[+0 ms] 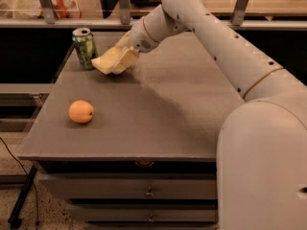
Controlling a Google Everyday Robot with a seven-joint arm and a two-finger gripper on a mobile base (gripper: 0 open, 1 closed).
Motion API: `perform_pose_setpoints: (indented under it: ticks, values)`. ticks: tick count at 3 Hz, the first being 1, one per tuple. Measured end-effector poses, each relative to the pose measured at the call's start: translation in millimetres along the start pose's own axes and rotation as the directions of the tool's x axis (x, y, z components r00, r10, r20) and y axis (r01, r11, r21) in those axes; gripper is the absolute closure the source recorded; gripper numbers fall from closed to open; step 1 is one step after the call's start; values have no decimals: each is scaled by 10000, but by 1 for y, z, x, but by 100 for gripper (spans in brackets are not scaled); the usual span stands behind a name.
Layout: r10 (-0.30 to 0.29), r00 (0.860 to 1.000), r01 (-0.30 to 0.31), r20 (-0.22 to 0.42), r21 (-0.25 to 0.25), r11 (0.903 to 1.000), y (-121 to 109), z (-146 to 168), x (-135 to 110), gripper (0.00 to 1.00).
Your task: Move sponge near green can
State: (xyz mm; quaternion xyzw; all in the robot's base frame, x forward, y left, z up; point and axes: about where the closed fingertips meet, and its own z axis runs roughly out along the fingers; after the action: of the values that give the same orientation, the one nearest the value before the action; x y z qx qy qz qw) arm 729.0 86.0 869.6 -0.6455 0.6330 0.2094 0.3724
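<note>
Sponge (104,61) placement is the step in hand, and in the single camera view it looks nearly done. The pale yellow sponge is clamped in the pincer (123,60), tilted with its left end lowest, just beside the green can (84,48) on the can's right. It seems to hang a little above the tabletop (168,114), with a dark shadow under it. The can stands upright near the far left corner, with no visible gap between it and the sponge. To do the step well, I judge the pincer should go straight down until the sponge rests on the surface, without drifting left, since a nudge could tip the light can or push it toward the left edge. Then the fingers should part and the pincer should lift straight up, so that the soft sponge does not cling and get dragged away. The sponge will likely spring back a little once let go, so a low release suits it better than a drop. The arm (216,47) reaches from the robot's white body at the lower right, up and across the far side of the tabletop. Its forearm slopes down to the left and its wrist angles down toward the can. An orange fruit (81,111) lies well apart on the near left, out of the way.
</note>
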Motion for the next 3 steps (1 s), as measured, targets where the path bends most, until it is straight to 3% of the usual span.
perform_pose_setpoints:
  ticks: [3]
  values:
    - [83, 9999, -83, 112, -45, 10000, -5, 8, -2, 12]
